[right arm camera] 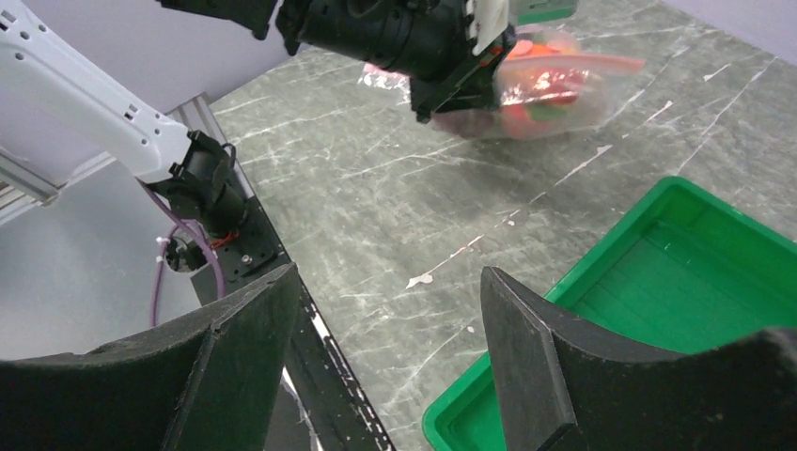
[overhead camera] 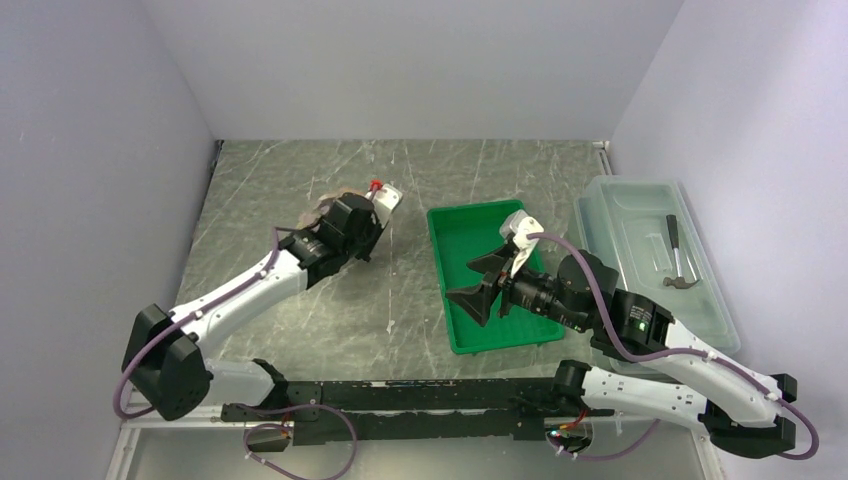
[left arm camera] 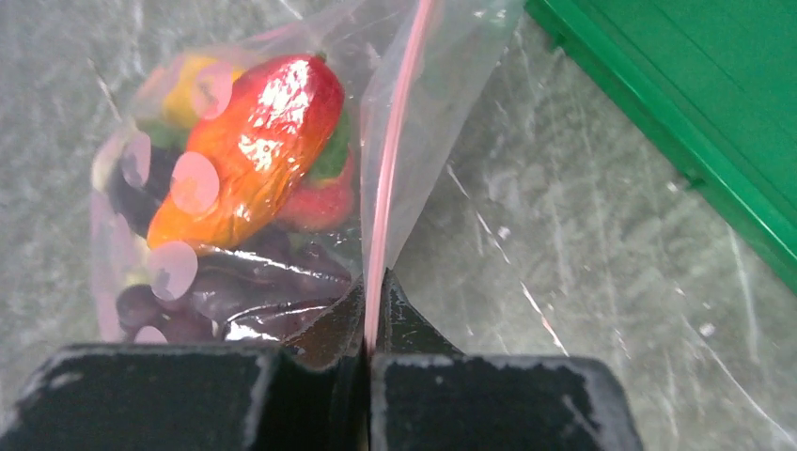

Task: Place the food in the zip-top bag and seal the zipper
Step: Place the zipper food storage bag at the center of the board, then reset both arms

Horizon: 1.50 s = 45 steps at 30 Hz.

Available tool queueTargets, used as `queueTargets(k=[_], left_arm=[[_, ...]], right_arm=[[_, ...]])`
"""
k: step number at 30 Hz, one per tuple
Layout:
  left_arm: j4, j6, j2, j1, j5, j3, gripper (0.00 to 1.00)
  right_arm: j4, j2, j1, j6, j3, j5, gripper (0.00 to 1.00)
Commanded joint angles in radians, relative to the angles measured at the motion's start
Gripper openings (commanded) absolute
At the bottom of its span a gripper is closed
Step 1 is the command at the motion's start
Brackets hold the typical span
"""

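Done: food (left arm camera: 254, 150) inside bag (left arm camera: 442, 103), upper left | left gripper (left arm camera: 367, 319) clamped on zipper (left arm camera: 395, 160), lower centre; seal likely unfinished | right gripper (right arm camera: 387, 282) wide, empty, over tray (right arm camera: 658, 282)

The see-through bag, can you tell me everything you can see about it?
The zip-top bag is clear, crinkly plastic with a thin pink zipper along its mouth. Toy food shows through it: a shiny red-orange fruit, a yellow piece and dark purple grapes. The left gripper is shut on the zipper, pinching it. The bag is held up off the grey table, left of the green tray.
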Motion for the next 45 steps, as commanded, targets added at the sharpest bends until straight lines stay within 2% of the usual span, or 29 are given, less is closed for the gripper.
queueTargets(k=[1, 12, 14, 17, 18, 20, 21, 30, 39, 45], left_arm=[[-0.030, -0.134, -0.096, -0.043, 0.050, -0.041, 0.08], [-0.026, -0.268, -0.302, -0.090, 0.117, -0.189, 0.33], [-0.039, -0.286, -0.318, -0.092, 0.130, -0.193, 0.46], [-0.054, -0.303, -0.325, -0.096, 0.176, -0.192, 0.54], [-0.060, -0.308, -0.327, -0.096, 0.184, -0.192, 0.60], [-0.069, -0.313, -0.337, -0.100, 0.194, -0.192, 0.94], [-0.073, -0.316, -0.345, -0.102, 0.199, -0.190, 0.99], [-0.144, -0.305, -0.456, -0.112, 0.196, -0.130, 1.00], [-0.238, -0.268, -0.504, -0.112, 0.184, -0.070, 1.00], [-0.316, -0.310, -0.494, -0.112, 0.047, -0.009, 1.00]], right_arm=[[0.011, -0.017, -0.003, 0.019, -0.006, 0.022, 0.75], [0.045, -0.016, -0.005, 0.073, -0.060, 0.036, 0.76], [0.046, -0.002, -0.005, 0.081, -0.058, 0.040, 0.76], [0.049, 0.019, -0.005, 0.093, -0.060, 0.050, 0.77], [0.049, 0.025, -0.005, 0.096, -0.060, 0.055, 0.77], [0.052, 0.036, -0.006, 0.099, -0.060, 0.062, 0.78], [0.053, 0.040, -0.006, 0.101, -0.059, 0.064, 0.78], [0.068, 0.048, -0.015, 0.120, -0.062, 0.109, 0.80], [0.083, 0.084, -0.037, 0.140, -0.072, 0.136, 0.82], [0.078, 0.126, -0.113, 0.163, -0.076, 0.115, 0.83]])
